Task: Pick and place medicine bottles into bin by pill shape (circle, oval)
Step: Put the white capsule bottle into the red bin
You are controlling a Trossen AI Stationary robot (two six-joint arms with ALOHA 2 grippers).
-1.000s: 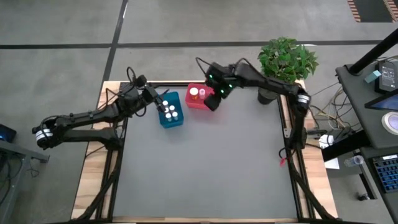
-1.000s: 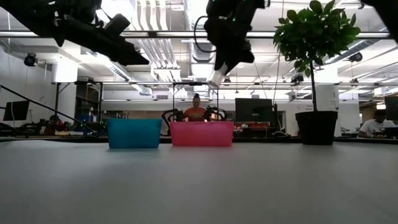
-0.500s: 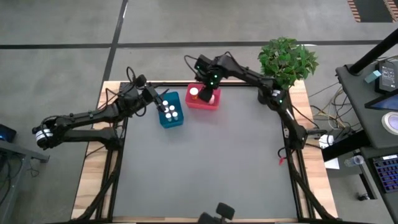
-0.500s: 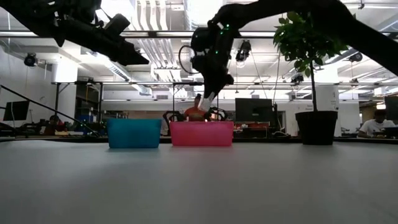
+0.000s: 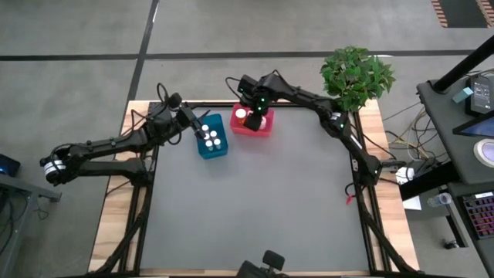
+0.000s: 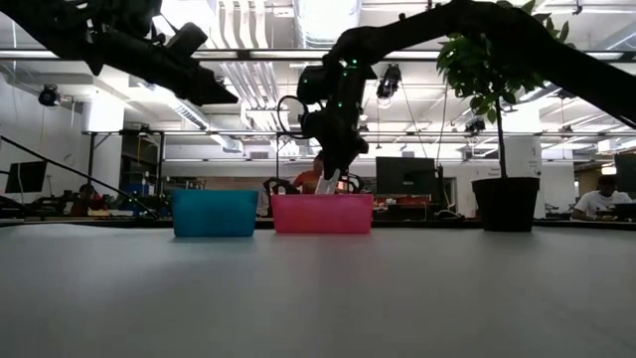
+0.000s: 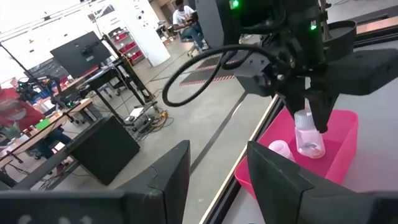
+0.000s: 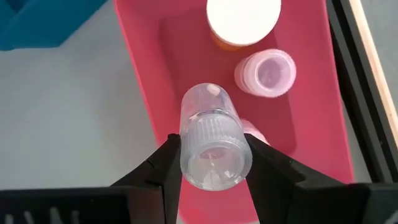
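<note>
A pink bin (image 5: pixel 251 126) and a blue bin (image 5: pixel 212 139) stand side by side near the table's far edge. Several white-capped medicine bottles stand in the blue bin. In the pink bin are an orange bottle (image 8: pixel 242 22) and a small whitish bottle (image 8: pixel 266 73). My right gripper (image 8: pixel 211 168) hangs over the pink bin, shut on a clear bottle (image 7: pixel 309 140). My left gripper (image 7: pixel 217 180) is held level above the blue bin's left side, open with nothing between its fingers. My right gripper pinches the clear bottle's ribbed white cap (image 8: pixel 211 134) between its two fingers, one on each side. The fingers come steeply from above. The bottle hangs below them, base down, just over the pink bin's inside (image 7: pixel 336 155) and clear of its floor.
A potted plant (image 5: pixel 355 73) stands at the table's far right corner. A third small bottle shows partly under the held one in the pink bin (image 8: pixel 256 134). The grey mat in front of the bins (image 5: pixel 255 208) is bare. People and desks show in the room behind.
My right gripper has come down toward the pink bin and gone a little toward the table's left, carrying the clear bottle from high above the bin's right side to just over its inside. The wrist has rolled on the way. The bottle stays in the hold.
</note>
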